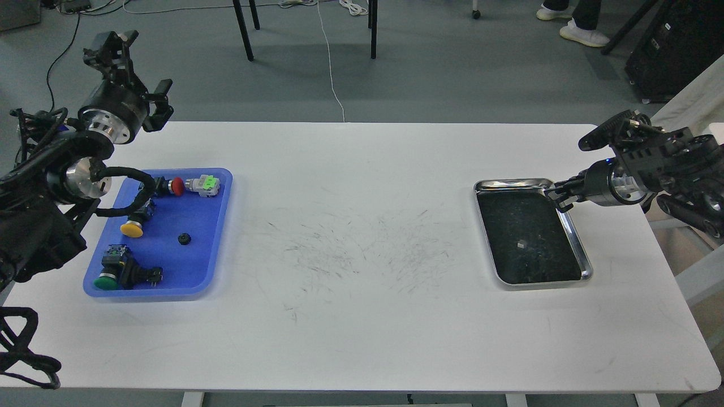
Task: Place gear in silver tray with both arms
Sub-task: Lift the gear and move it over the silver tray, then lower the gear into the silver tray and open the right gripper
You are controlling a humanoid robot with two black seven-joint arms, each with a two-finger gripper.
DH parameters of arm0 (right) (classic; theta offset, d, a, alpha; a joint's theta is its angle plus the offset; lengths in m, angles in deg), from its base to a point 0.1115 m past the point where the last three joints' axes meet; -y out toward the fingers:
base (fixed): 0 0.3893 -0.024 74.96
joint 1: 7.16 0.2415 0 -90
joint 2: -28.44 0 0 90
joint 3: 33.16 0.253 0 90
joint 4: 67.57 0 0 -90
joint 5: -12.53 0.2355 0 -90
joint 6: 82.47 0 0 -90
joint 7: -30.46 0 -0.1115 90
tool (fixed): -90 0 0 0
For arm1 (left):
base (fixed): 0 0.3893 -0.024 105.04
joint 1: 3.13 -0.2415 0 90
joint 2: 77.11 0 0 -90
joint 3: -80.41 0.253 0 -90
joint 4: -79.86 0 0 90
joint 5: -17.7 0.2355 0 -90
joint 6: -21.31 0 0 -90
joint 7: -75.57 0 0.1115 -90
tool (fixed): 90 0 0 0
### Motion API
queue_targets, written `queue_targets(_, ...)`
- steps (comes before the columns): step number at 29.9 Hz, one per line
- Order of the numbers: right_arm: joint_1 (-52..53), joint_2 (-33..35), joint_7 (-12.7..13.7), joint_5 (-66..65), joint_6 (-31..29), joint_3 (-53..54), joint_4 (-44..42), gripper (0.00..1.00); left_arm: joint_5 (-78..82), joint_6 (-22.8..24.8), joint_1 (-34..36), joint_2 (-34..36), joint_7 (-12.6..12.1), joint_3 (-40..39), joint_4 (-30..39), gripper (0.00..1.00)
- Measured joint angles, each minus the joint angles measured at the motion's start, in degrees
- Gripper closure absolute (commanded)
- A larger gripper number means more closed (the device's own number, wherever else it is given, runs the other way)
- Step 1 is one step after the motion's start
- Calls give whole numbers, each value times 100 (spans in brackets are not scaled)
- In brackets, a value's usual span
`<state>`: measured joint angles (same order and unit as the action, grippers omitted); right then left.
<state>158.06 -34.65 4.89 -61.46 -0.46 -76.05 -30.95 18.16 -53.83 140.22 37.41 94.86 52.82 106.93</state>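
Over the worktop's far left corner, the left tool (133, 59) is raised and points away from the camera, its 2 fingers spread wide with nothing between them. Its arm (73, 169) comes in from the left edge, a silver ring joint and a looping black cable hanging above the blue tray (220, 237).

That blue tray sits near the worktop's left edge. Within it lie 3 push-button switches: a red one (177, 186) with a black body, beside a separate grey and green piece at the far end, a yellow one (132, 228) towards the left wall, partly under the cable, and a green one (106, 281) at the near left corner. A small black gear (183, 239) lies alone on the tray floor, right of the yellow button and apart from all 3 switches.

At the worktop's right edge, the right tool (557, 196) reaches in low from the right, its tip at the far right corner of the silver tray (570, 226), over or touching the rim. The fingers are dark and seen small, so I cannot tell whether they are spread or clenched. The silver tray lies flat near the right edge, well apart from the blue tray, its dark scratched bottom bearing 1 small pale fleck (521, 244). Between the 2 trays the white worktop (362, 316) is scuffed with fine dark scratches.
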Motion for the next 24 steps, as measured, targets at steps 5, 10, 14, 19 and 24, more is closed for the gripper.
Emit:
queue_targets(5,-246,-260,0,5,42,20,-354,99,-39,-2,0,1,8,-1,-1,2)
queue_targets(10,-337,-467,-1,7,89,62,-448,99,-47,-1,-7,2,13,-1,-16,2)
queue_targets(14,-349,-531,-8,7,151,80,-456,98,-47,-1,-8,10,21,-1,-25,2)
queue_targets(19,-400,-588,-10,14,158,88,-442,90,-47,-1,-8,20,21,-1,-29,2)
queue_targets(24,-453,-591,-12,13,158,88,-439,72,-47,-1,-8,26,21,0,-35,2)
